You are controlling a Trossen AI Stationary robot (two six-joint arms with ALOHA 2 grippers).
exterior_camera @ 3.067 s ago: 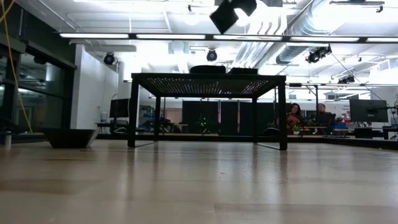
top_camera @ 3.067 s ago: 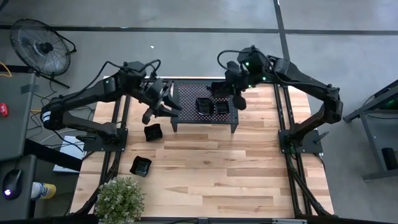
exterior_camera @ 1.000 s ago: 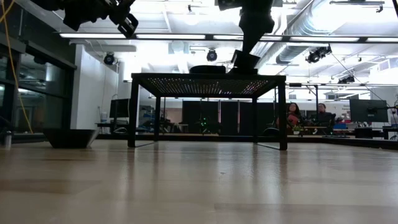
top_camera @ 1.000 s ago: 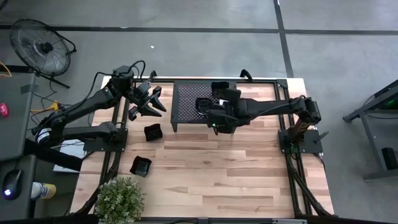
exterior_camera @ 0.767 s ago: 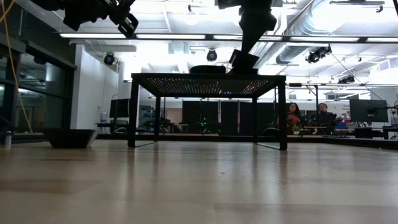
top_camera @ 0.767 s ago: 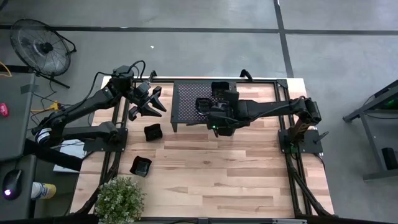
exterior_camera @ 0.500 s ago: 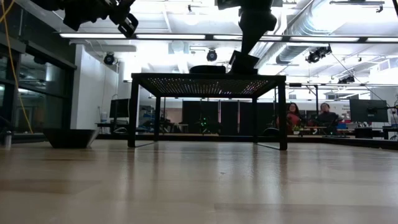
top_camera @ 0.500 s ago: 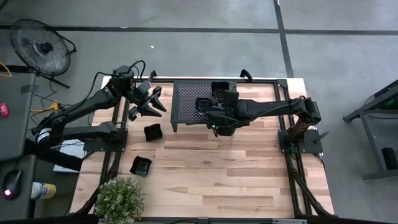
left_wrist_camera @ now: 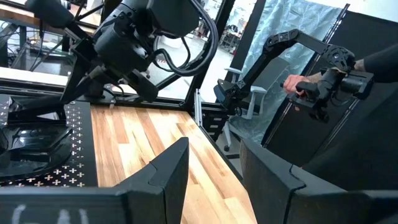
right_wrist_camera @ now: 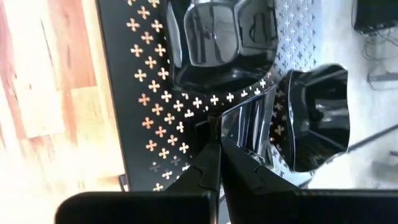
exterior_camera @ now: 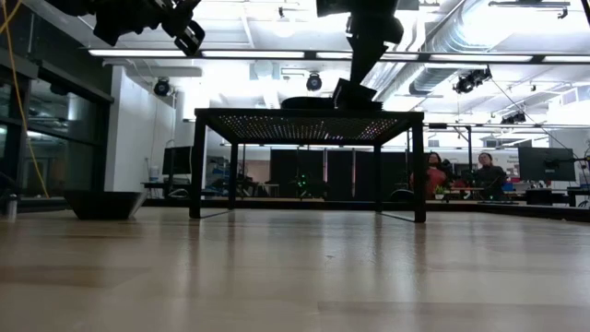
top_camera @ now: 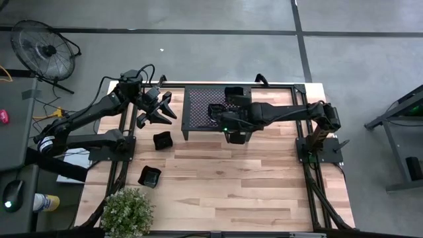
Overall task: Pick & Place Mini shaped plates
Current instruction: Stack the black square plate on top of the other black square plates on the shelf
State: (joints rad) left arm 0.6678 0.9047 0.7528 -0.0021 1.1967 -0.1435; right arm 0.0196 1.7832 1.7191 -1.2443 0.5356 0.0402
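Note:
A black perforated rack [top_camera: 198, 109] stands at the table's far middle. On its top lie a wavy-rimmed mini plate [right_wrist_camera: 224, 37] and, nearer the far edge, a second one [right_wrist_camera: 317, 118]. My right gripper [right_wrist_camera: 219, 140] reaches over the rack, slanting down, shut on a third glossy black plate [exterior_camera: 355, 94]. Two more plates rest on the wood left of the rack [top_camera: 162, 139] and nearer the front [top_camera: 149, 175]. My left gripper [left_wrist_camera: 214, 180] hangs raised and level left of the rack, open, with nothing between its fingers. My right gripper pinches the plate's upper rim [right_wrist_camera: 239, 127] between its two shut fingers, coming from above and the table's right, slanting down. The plate is tilted below the fingers. Its lower edge [exterior_camera: 358, 104] is at the rack's top; whether it rests there I cannot tell.
A potted plant [top_camera: 125, 211] stands at the table's near left corner. The arms' frames [top_camera: 310, 149] flank the wooden top. Bare wood lies in front of the rack. People sit in the room beyond [exterior_camera: 433, 171].
My right gripper has tipped and come down, staying shut. The held plate has come down to the rack's top with it, still tilted.

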